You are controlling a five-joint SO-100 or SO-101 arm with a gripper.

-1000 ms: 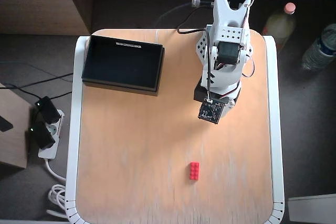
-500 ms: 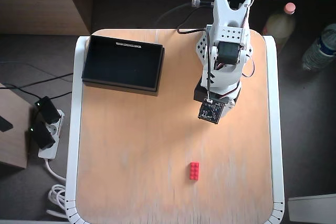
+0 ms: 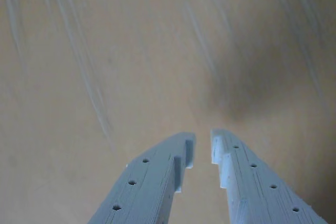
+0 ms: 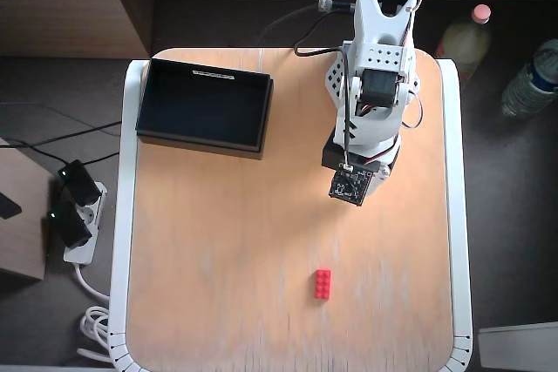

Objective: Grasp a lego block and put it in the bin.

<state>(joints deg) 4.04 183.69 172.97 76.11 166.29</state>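
Note:
The red lego block [image 4: 323,284] lies on the wooden table in the overhead view, toward the front, a little right of the middle. The black bin [image 4: 199,143] stands empty at the table's back left. The arm [image 4: 373,84] is folded at the back right, with its wrist camera board [image 4: 350,185] well behind the block. In the wrist view my gripper [image 3: 202,142] hangs over bare wood, its two pale fingers [image 3: 157,182] nearly together with only a narrow gap, holding nothing. Block and bin are out of the wrist view.
The table has a raised white rim [image 4: 131,215]. Two bottles [image 4: 462,37] [image 4: 532,80] stand off the table at the right. A power strip with plugs [image 4: 74,215] and cables lies on the floor at the left.

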